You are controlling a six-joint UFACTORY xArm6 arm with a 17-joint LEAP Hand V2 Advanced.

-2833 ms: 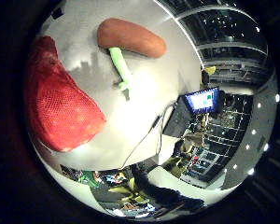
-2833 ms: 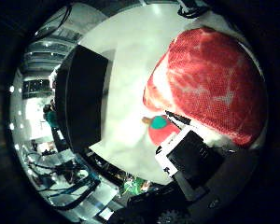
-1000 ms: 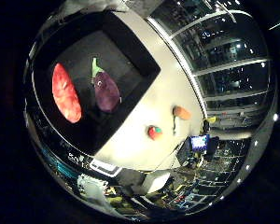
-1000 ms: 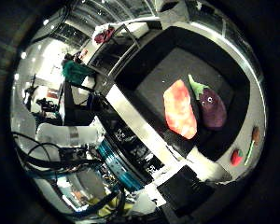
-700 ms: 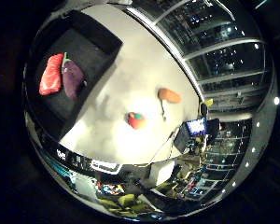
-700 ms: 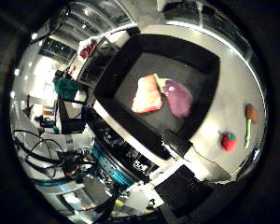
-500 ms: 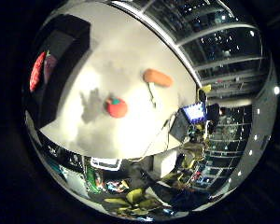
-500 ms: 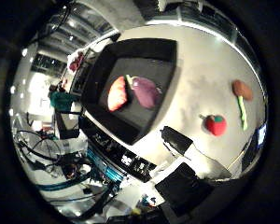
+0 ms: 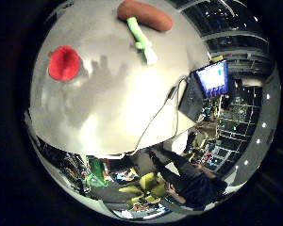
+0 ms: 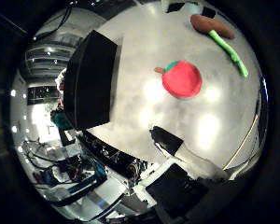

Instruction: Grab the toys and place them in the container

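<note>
Robotics lab or workshop: white round worktable [image 9: 118, 108] with a lit monitor [image 9: 211, 77] at its edge at right of the little-finger-side view, shelving and equipment racks [image 9: 236, 122] beyond it, tangled machinery [image 10: 70, 172] at lower left of the thumb-side view.

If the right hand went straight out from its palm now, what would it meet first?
Probably the bare white table, close beside the red apple toy; depth is unclear. The black container lies off to one side.
</note>
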